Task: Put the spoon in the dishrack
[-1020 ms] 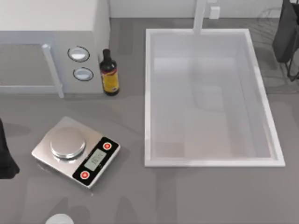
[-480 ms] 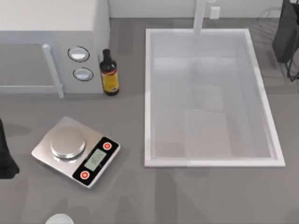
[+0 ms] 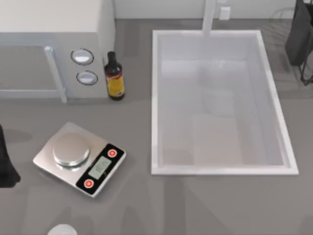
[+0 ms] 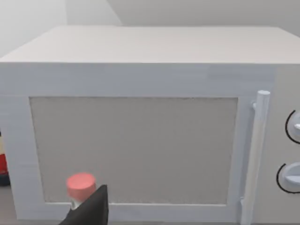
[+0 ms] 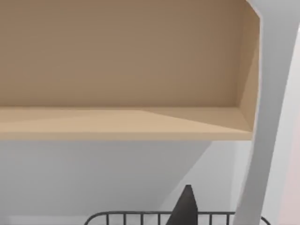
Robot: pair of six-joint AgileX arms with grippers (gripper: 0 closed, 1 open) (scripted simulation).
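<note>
a bottle's or shaker's red-pink cap pokes up right at the left gripper's dark fingertip, facing the microwave door — grip state can't tell. left arm sits at the table's left edge, near the kitchen scale. right arm is at the far right corner over the dishrack wires, beside the sink. right fingers — can't tell either.
</note>
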